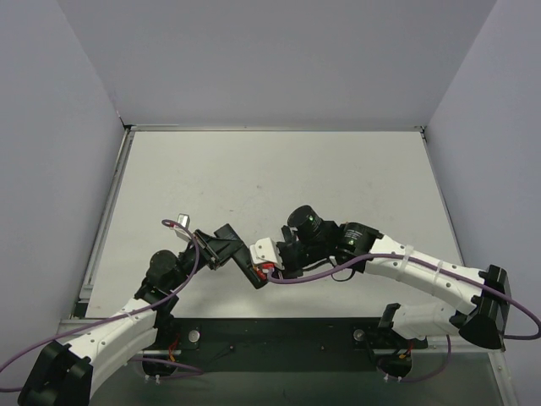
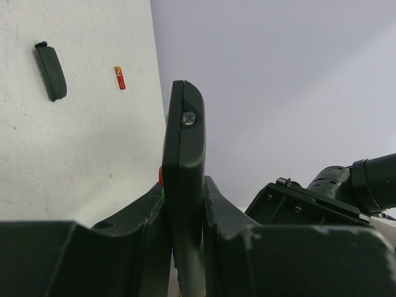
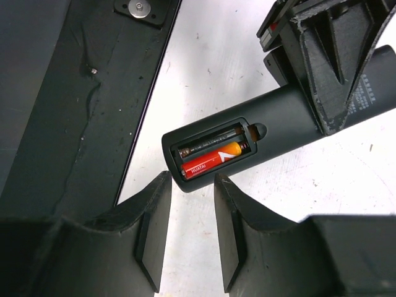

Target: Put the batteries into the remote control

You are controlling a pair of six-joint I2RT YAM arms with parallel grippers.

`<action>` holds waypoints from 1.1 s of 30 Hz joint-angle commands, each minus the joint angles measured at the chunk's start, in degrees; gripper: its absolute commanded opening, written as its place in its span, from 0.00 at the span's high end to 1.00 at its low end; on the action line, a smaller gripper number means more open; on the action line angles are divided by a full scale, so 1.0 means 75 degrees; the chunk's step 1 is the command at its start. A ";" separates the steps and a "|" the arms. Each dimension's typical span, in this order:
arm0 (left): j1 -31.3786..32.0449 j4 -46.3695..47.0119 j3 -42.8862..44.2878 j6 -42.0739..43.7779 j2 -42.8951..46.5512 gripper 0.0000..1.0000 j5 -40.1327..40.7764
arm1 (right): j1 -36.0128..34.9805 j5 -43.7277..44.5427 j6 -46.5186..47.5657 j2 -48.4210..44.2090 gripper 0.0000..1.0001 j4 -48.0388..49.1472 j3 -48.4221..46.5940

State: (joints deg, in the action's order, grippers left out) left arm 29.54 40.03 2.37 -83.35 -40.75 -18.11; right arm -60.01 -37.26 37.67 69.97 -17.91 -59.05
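Observation:
My left gripper [image 2: 184, 185] is shut on the black remote control [image 2: 184, 148], holding it edge-on above the table; its red and green buttons peek out at the left finger. In the right wrist view the remote [image 3: 291, 120] shows its open battery bay with one red battery [image 3: 211, 159] seated in it and the other slot bare, its spring showing. My right gripper [image 3: 192, 178] is open and empty, its fingertips just short of the remote's bay end. A second red battery [image 2: 120, 77] lies on the table. In the top view both grippers, the left one [image 1: 239, 256] and the right one [image 1: 272, 264], meet over the front half of the table.
The small black flat cover piece [image 2: 51, 71] lies on the white table beside the loose battery. The dark base plate [image 3: 62, 124] with a screw mount runs along the table's near edge. The right arm's wrist [image 2: 334, 192] is close beside the left gripper. Walls enclose the table.

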 commanded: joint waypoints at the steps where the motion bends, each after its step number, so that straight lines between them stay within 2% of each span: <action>1: 0.0022 0.0440 0.0199 -0.0008 -0.0027 1.00 -0.0152 | -0.0155 -0.0037 0.0192 0.0162 0.71 -0.0084 -0.0236; 33: 0.0022 0.0522 0.0270 -0.0043 -0.0086 1.00 -0.0257 | -0.0331 0.0174 0.0310 0.0537 0.77 -0.0026 -0.0412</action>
State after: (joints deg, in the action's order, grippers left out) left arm 29.56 40.07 2.37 -83.37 -41.39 -18.94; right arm -61.98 -36.14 39.33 73.65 -18.24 -60.12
